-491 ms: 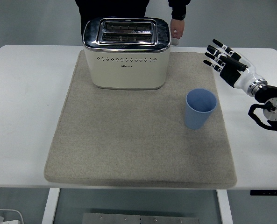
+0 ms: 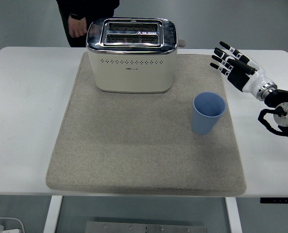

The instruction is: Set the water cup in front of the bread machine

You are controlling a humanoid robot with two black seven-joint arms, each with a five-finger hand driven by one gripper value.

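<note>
A light blue cup [image 2: 208, 113] stands upright on the right part of the grey mat [image 2: 134, 155]. A cream toaster with a chrome top [image 2: 131, 55] sits at the mat's far middle, its front side facing me. The cup is off to the toaster's front right, apart from it. My right hand [image 2: 231, 62] hovers over the table at the far right, beyond and to the right of the cup, with its fingers spread and holding nothing. The left arm does not show.
A person in dark clothes stands behind the table at the top left, one hand [image 2: 77, 26] hanging near the toaster's left rear corner. The white table [image 2: 22, 111] shows bare on both sides of the mat.
The person has shifted from behind the toaster's right side to its left. My right hand and the cup are where they were.
</note>
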